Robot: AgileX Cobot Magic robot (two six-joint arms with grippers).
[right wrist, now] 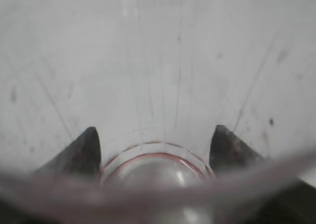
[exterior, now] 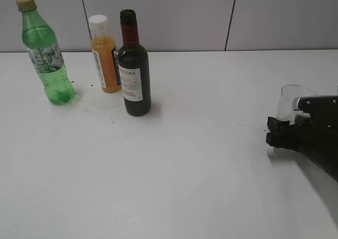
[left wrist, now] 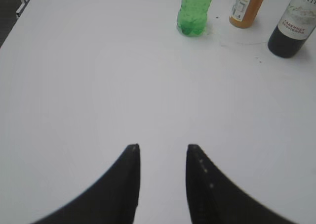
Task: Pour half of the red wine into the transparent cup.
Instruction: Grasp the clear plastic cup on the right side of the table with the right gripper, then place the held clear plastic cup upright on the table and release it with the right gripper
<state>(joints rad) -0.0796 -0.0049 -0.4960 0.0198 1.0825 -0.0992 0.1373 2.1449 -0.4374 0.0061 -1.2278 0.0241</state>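
Though apart from wine bottle, transparent cup between right fingers, grip unclear; left fingers narrow.

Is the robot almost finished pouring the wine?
Not yet. Nothing looks poured: the wine bottle stands upright beside the orange juice bottle, untouched. Right now the right gripper has its fingers around the transparent cup. The left gripper hangs open over bare table. Grabbing the bottle and pouring are left.

The wine bottle is glossy dark glass with a paper label; the transparent cup clear scuffed plastic; the worktop matt white.
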